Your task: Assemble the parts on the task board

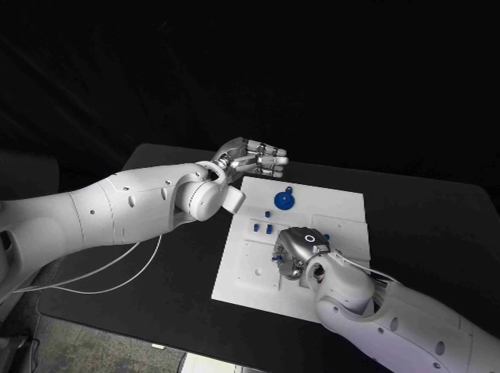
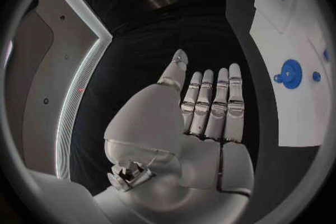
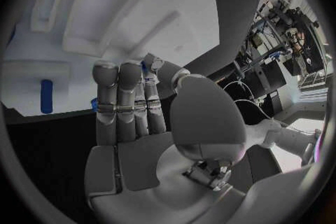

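I see the white board (image 1: 333, 203) lying flat on the black table (image 1: 440, 225), with shallow recesses moulded into its surface. A round blue gear (image 1: 284, 200) sits near its far end, a small blue knob just beside it; a few small blue pegs (image 1: 261, 228) lie near the board's middle, toward its left edge. From the right wrist I make out a blue bar (image 3: 46, 96) lying on the board beside a recess. My left hand (image 1: 253, 158) hovers off the far left corner of the board, over the table — fingers straight and side by side, grasping nothing. My right hand (image 1: 298, 252) is low over the board's near half, palm down; fingers curled together — I see a speck of blue at the fingertips, but whether they pinch a piece I cannot tell.
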Robot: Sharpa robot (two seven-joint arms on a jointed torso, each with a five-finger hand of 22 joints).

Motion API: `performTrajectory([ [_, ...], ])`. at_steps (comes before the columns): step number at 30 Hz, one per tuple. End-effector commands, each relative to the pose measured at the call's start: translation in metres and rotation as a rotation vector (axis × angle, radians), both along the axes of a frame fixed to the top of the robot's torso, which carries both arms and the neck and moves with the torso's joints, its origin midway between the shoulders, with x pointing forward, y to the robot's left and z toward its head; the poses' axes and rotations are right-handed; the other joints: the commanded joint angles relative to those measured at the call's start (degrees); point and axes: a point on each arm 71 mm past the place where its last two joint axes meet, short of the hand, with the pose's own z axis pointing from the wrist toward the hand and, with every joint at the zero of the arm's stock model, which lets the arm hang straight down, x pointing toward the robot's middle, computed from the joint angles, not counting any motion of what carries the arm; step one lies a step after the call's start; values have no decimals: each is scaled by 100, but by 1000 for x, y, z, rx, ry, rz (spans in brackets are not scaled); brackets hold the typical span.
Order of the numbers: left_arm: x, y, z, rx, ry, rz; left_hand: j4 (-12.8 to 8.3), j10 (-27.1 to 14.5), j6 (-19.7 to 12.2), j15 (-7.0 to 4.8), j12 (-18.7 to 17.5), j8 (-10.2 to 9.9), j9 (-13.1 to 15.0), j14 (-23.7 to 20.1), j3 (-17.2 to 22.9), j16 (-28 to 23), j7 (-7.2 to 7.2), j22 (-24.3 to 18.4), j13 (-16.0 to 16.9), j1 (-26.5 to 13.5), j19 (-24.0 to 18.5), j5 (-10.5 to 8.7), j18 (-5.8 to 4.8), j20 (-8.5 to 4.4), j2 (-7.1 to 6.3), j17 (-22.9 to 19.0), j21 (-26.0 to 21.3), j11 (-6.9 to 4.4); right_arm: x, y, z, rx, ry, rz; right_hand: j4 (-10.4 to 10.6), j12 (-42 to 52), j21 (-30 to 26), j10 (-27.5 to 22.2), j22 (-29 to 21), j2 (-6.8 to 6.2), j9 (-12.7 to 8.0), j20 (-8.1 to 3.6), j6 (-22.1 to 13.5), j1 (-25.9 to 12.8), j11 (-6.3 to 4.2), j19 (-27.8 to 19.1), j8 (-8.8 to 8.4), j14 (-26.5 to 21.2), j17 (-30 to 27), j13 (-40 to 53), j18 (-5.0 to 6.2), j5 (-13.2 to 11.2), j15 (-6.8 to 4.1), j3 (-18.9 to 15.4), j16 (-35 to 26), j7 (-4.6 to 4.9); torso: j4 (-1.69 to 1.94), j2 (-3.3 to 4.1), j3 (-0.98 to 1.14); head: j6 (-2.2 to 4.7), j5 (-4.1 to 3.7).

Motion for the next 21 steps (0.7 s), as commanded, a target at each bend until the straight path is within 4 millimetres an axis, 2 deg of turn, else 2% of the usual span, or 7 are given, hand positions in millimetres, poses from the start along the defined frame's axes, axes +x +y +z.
performTrajectory([
  [1, 0, -2, 1, -11, -1, -15, 34, -30, 15, 14, -1, -8, -5, -26, -12, -4, 9, -7, -1, -10, 22, -9, 0, 18, 45, -4, 22, 27, -1, 0, -4, -38, 17, 7, -46, 16, 13, 104, 250, 55, 4, -38, 20, 5, -52, 105, 34, -6, 11, 7, 70, 12, -25, -3, -38, 5, 2, 0, 3, -10, 2],
  [21, 0, -2, 1, -9, 3, -16, 34, -30, 15, 14, -1, -8, -5, -26, -12, -4, 9, -7, -1, -10, 22, -9, 0, 18, 45, -4, 22, 27, 0, 1, -2, -43, 17, 2, -59, 16, 14, 108, 255, 63, 8, -40, 19, -5, -54, 110, 33, -3, 30, 7, 69, 13, -26, -6, -46, 5, -4, 2, 5, -29, 1],
])
